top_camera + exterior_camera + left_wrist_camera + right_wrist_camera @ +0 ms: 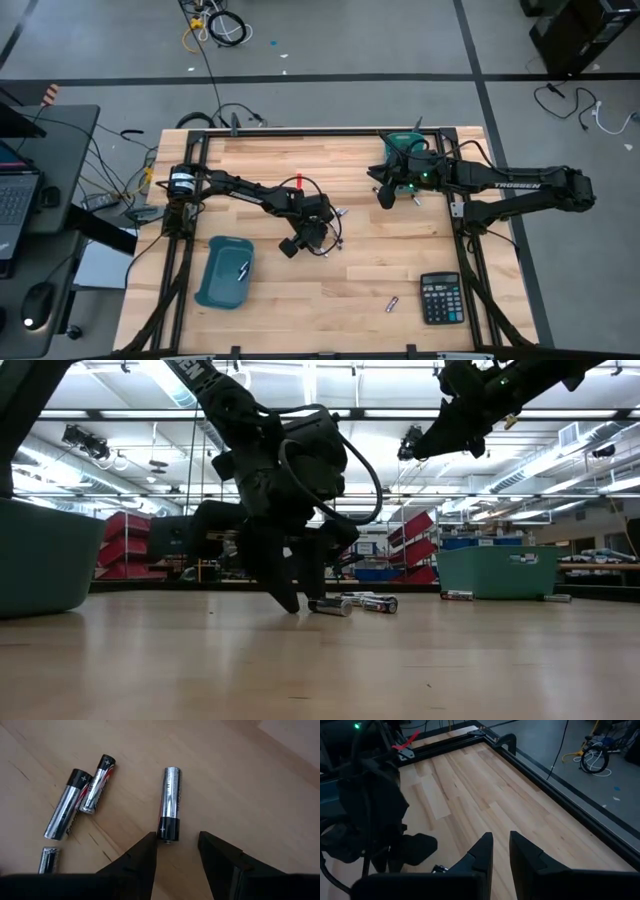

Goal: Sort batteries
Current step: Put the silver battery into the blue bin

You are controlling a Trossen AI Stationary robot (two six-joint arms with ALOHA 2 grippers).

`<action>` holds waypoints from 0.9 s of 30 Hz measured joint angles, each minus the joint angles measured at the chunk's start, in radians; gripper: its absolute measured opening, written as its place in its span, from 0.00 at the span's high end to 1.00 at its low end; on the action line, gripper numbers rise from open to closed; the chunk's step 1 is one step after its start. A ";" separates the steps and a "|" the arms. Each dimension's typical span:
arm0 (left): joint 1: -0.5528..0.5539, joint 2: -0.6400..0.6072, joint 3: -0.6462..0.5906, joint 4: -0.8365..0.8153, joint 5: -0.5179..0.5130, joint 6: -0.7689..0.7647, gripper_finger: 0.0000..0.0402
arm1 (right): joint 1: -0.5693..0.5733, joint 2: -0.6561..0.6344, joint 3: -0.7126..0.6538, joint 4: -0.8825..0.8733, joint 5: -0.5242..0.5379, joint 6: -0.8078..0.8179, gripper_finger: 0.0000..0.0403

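We see the left pincer (pixel 322 243) lowered to the wooden desk (pixel 400 270) near its middle, its two dark fingers (pixel 142 857) spread apart and empty; in the left wrist view a silver-and-black battery (pixel 169 802) lies flat just ahead of the gap, its black end close to one fingertip, though we cannot tell whether they touch. Beside it lie three more batteries (pixel 80 802): two side by side and slightly angled, and a third only partly in view at the edge. From the low view, we find the same fingers (pixel 285 585) tilted down onto the desk, with a small cluster of cells (pixel 355 603) just beside their tips. The right pincer (pixel 385 197) hangs well above the desk toward the far right, near a teal bin (pixel 403 147) at the back edge; its fingers (pixel 482 851) stand with a narrow gap between them and nothing between them. A second teal bin (pixel 222 272) sits at the near left of the desk with a couple of batteries (pixel 243 269) inside it. One lone battery (pixel 392 303) rests on the desk near the front, just beside the black calculator (pixel 441 297) at the front right. A few other cells lie below the right arm close to the far bin.
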 joint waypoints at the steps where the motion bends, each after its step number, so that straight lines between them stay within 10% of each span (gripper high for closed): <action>1: 0.000 0.000 0.000 0.002 0.000 0.000 0.62 | 0.000 0.000 0.000 0.000 0.000 0.000 0.88; 27: 0.016 0.040 -0.003 0.135 0.091 -0.005 0.71 | 0.000 0.000 0.000 -0.006 0.000 0.005 0.88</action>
